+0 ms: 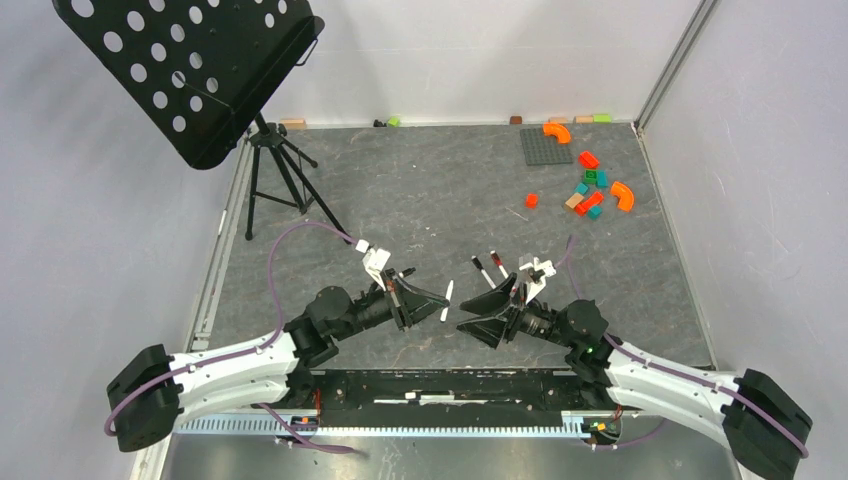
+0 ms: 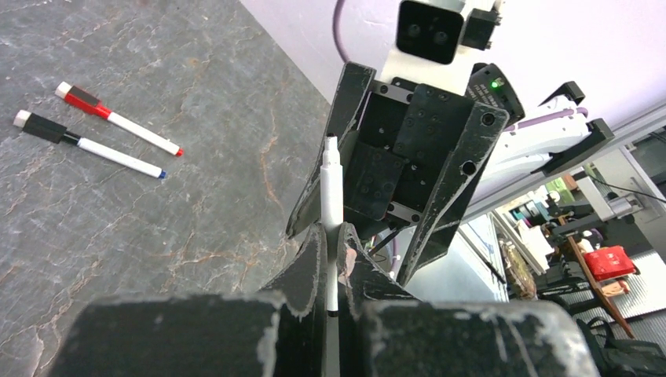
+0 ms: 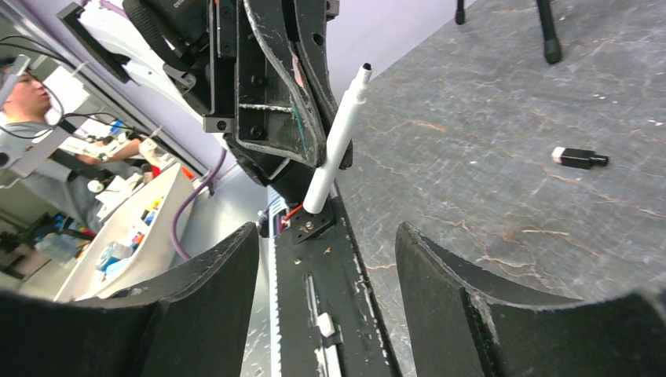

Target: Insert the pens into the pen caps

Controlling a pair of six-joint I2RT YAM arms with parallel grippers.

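Narrowly apart: pen [image 3: 338,141], right end effector [image 3: 326,236]

A bare white pen [image 2: 331,188] sits pinched in the left gripper [image 2: 331,236]. At its two o'clock, the red-ended pen [image 2: 118,119] and black-ended pen [image 2: 90,145] lie parallel on the table. A black cap [image 3: 577,157] lies flat.

the pen [image 2: 331,188] is held near its middle between the left fingers [image 2: 310,267]. the stand [image 1: 215,85] is cut off by the top edge overhead; its legs [image 3: 547,31] likewise in the right wrist view.
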